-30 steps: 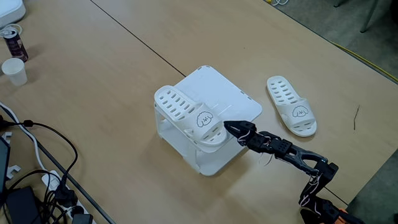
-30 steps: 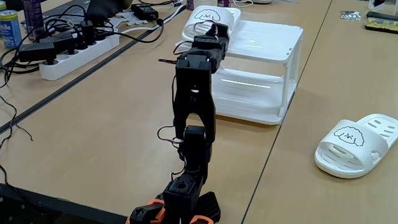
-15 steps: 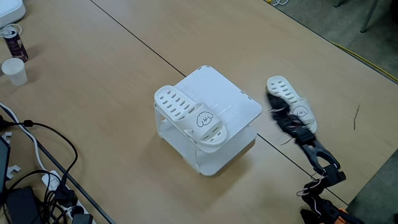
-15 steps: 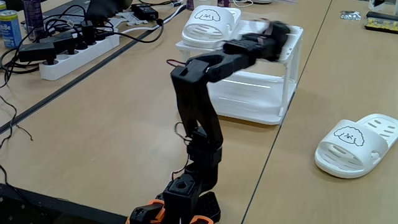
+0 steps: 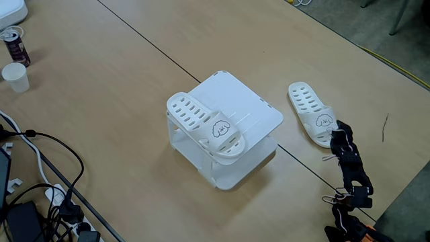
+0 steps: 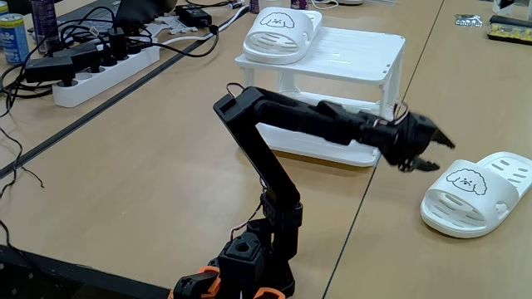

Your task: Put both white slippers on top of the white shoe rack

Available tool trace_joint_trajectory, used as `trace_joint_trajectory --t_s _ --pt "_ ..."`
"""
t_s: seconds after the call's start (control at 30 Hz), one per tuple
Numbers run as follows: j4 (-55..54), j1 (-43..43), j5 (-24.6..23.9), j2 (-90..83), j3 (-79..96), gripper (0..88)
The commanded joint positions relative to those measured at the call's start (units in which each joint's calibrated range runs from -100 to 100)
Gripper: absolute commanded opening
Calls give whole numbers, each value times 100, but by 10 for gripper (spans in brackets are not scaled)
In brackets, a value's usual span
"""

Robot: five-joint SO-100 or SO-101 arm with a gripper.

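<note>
One white slipper (image 5: 203,126) lies on the white shoe rack (image 5: 250,107), at the left edge of its top in both fixed views (image 6: 280,33). The rack's flat top (image 6: 353,56) is bare to the right of it. The other white slipper (image 5: 314,113) lies on the table right of the rack (image 6: 478,192). My gripper (image 5: 337,128) hovers just beside this slipper's strap end, low over the table. Seen from the arm's base, the gripper (image 6: 440,155) is open, with nothing between its fingers, a short way left of the slipper.
A power strip (image 6: 104,62) with tangled cables, a blue can (image 6: 12,37) and a paper cup (image 5: 15,76) sit along the table's left side. A dark seam (image 5: 144,42) crosses the tabletop. The table edge (image 5: 376,54) runs behind the loose slipper.
The arm has swung away from the slipper on the rack, across the rack's front, and down to the slipper on the table. The slipper on the rack stays in place.
</note>
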Motion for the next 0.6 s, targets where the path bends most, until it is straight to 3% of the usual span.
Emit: trace_joint_trajectory --t_s 0.0,0.27,0.57 --pt "-1546 4 42 276 437 168" --pt "-3427 4 42 1630 599 169" --pt "-4005 -103 42 2665 302 189"
